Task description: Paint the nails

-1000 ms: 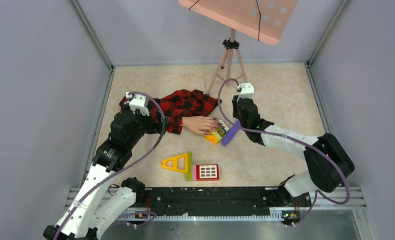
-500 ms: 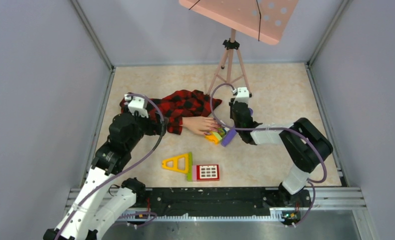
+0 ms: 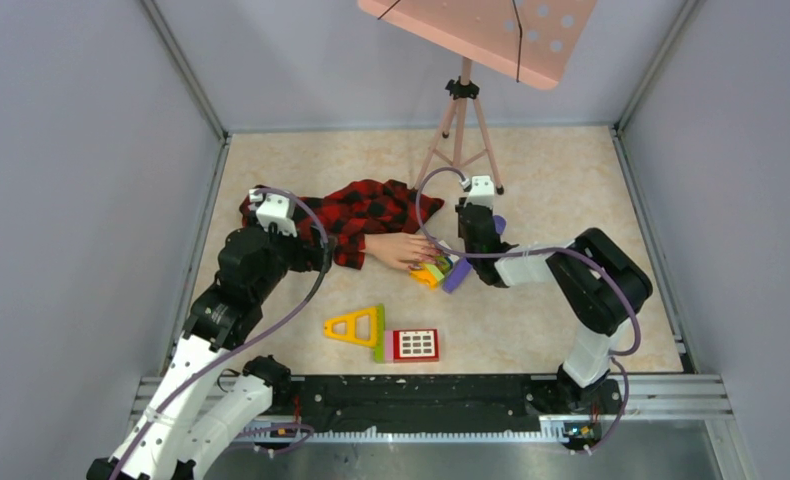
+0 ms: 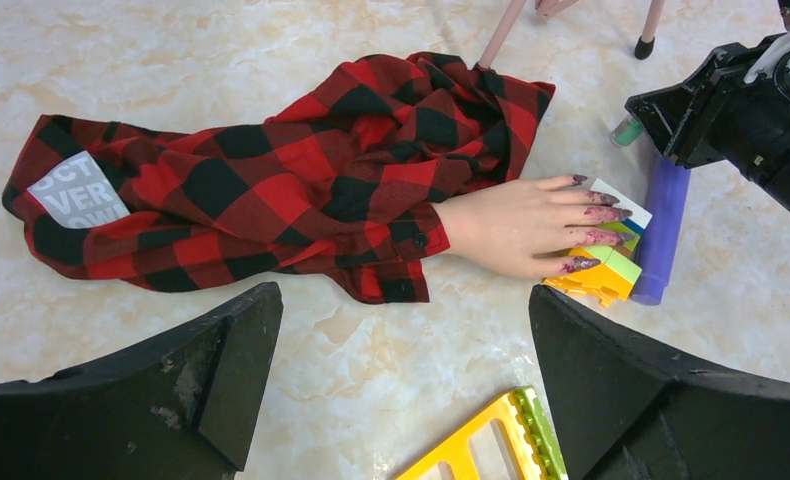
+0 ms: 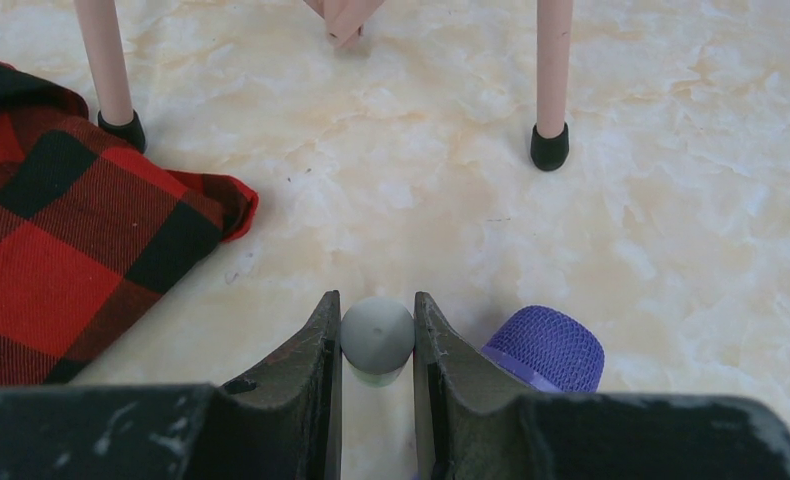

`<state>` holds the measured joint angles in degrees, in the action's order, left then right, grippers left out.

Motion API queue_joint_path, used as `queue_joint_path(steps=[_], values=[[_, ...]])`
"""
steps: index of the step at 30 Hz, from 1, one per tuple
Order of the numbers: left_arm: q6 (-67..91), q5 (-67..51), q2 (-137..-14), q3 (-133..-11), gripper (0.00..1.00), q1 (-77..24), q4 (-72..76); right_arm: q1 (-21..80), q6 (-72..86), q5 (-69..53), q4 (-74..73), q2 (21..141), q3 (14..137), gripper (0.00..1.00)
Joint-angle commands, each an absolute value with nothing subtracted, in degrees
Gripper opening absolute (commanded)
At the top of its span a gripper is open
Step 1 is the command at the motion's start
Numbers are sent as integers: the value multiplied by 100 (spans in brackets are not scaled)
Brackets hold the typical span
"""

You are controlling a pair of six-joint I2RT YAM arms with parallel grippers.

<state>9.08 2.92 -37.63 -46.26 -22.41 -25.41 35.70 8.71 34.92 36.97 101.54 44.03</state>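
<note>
The beige marbled tabletop (image 3: pixel 571 200) carries everything. At its far edge stands a pink perforated board on a pink tripod (image 3: pixel 459 120).

A red-and-black plaid cloth sleeve (image 4: pixel 271 180) lies crumpled left of centre, with a grey printed label near its far left end. The left tool (image 4: pixel 403 300) hangs above the tabletop just on the near side of this sleeve, its two black fingers spread wide apart with nothing between them.

A flesh-coloured mannequin hand (image 4: pixel 506 225) comes out of the sleeve cuff and points to the right, palm down. Its fingertips rest on a small stack of coloured toy blocks (image 4: pixel 596 278), orange at the near end, green and white above.

Nearer the arm bases lie a flat yellow triangular frame toy (image 3: pixel 356 325) and, touching its green edge, a red window tile (image 3: pixel 415 345).

A purple cylinder (image 4: pixel 661 230) lies just beside the blocks on the right, near the right tool.

The right tool (image 5: pixel 376 300) is low over the tabletop beyond the fingertips, and its fingers are clamped on the small bottle with a pale green cap (image 5: pixel 377 335). The cylinder's ribbed purple end sits just to the right of it in the right wrist view.

The nails (image 4: pixel 606 213) are dark purplish and smeared. They sit at the tips of the mannequin fingers on top of the blocks, between the sleeve and the right tool.
</note>
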Motion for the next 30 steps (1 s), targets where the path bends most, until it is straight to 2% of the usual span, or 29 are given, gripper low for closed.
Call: queue_joint_path(steps=[1, 11, 30], values=[[861, 374, -3715, -4624, 99, -2216, -2409, 3510, 904, 3643, 4108, 10218, 4518, 0], [861, 397, -3732, -4623, 99, -2215, -2412, 3510, 1028, 3681, 3608, 10257, 4724, 0], [861, 404, -3736, -4630, 99, -2216, -2411, 3509, 1033, 3626, 3408, 10306, 4808, 43]])
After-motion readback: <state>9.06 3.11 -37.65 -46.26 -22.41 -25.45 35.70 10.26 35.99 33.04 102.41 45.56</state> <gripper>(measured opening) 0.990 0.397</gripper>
